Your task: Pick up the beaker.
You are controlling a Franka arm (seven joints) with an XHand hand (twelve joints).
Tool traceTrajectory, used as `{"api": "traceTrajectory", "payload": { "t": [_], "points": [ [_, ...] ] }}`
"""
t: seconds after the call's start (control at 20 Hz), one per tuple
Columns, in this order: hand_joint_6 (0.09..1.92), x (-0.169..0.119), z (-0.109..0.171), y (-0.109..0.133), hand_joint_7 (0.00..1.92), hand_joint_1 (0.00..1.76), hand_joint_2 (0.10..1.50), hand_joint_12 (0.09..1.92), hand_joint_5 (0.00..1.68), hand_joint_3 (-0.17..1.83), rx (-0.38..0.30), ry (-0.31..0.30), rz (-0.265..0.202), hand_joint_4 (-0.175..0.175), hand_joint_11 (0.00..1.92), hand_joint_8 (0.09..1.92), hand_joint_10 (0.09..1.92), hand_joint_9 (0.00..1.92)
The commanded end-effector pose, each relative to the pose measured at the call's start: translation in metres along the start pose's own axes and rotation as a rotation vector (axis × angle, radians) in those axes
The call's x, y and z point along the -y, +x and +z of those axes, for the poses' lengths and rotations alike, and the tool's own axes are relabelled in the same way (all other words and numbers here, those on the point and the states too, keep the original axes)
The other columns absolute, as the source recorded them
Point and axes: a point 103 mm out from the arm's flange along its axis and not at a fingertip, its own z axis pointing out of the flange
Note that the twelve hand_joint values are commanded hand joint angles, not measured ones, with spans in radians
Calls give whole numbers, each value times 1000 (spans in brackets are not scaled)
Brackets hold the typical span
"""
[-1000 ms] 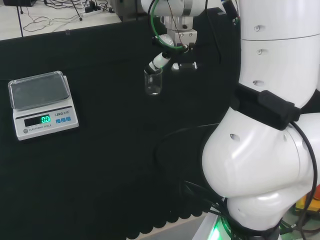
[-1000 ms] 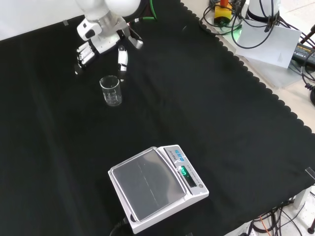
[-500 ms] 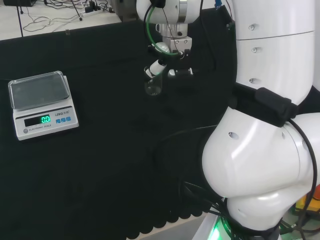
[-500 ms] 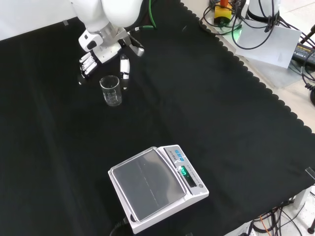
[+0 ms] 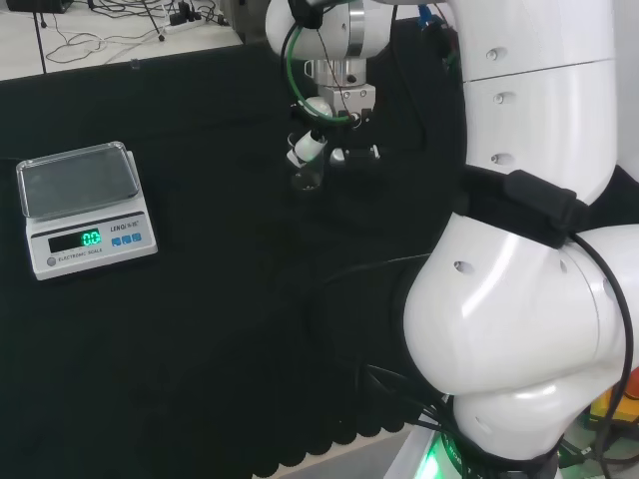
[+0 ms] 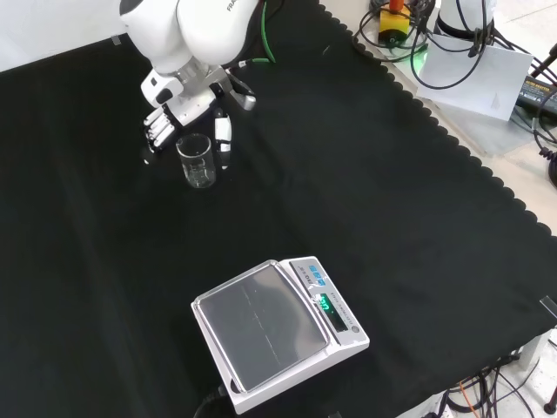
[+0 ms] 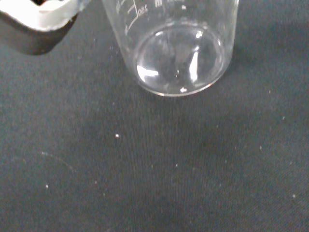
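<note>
Covering most of the bench, the black cloth [image 6: 392,218] carried the beaker and the scale. The white arm [image 5: 529,200] rose at the right of the head view and reached across toward the middle of the cloth. A white scale [image 6: 277,333] with a lit green display stood in the front view's lower half, well apart from the beaker [image 6: 197,160]; in the head view the scale [image 5: 85,207] sat at the left.

The hand [image 6: 178,109] came in from the top of the front view, with its fingers [image 6: 157,131] just to the left of the beaker's rim and its thumb [image 6: 223,132] just to the right. The fingers were spread and only slightly bent, so the beaker stood between them and the thumb. Contact between the hand and the glass could not be confirmed. In the head view the hand [image 5: 318,135] was directly above and behind the beaker [image 5: 307,177].

The beaker stood upright on the cloth. In the wrist view its clear round base [image 7: 178,58] rested flat on the fabric, printed graduations showed on its wall, and no contents were visible. A white and black fingertip [image 7: 38,21] appeared beside the wall.
</note>
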Motion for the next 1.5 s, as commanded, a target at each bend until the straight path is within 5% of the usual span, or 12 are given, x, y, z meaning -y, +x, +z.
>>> {"api": "traceTrajectory", "payload": {
  "t": [0.05, 0.4, 0.85, 1.0, 1.1, 1.25, 1.35, 1.5],
  "points": [
    [87, -2, 6, 3, 115, 787, 669, 1173, 199, 367, 10, 13, -2, 34, 0, 753, 855, 187],
    [87, -12, 12, 16, 141, 906, 609, 1482, 266, 538, 9, 13, 8, 37, 96, 785, 843, 340],
    [87, -7, 12, 6, 277, 1155, 564, 1091, 418, 814, 22, -19, 21, 8, 1013, 849, 862, 855],
    [860, -6, 12, 6, 380, 1221, 597, 935, 348, 858, 26, -38, 27, -19, 1207, 893, 983, 910],
    [1209, -6, 12, 7, 433, 1236, 619, 885, 369, 880, 25, -47, 29, -46, 1269, 939, 1068, 916],
    [1403, -2, 6, -3, 496, 1239, 653, 849, 481, 892, 24, -60, 30, -94, 1289, 1022, 1153, 921],
    [1421, -11, 15, 14, 514, 1148, 864, 845, 670, 657, 31, -65, 35, -149, 1286, 1147, 1200, 929],
    [1419, -16, 17, 20, 524, 1103, 997, 847, 747, 482, 32, -67, 35, -173, 1275, 1253, 1235, 936]
  ]
}}
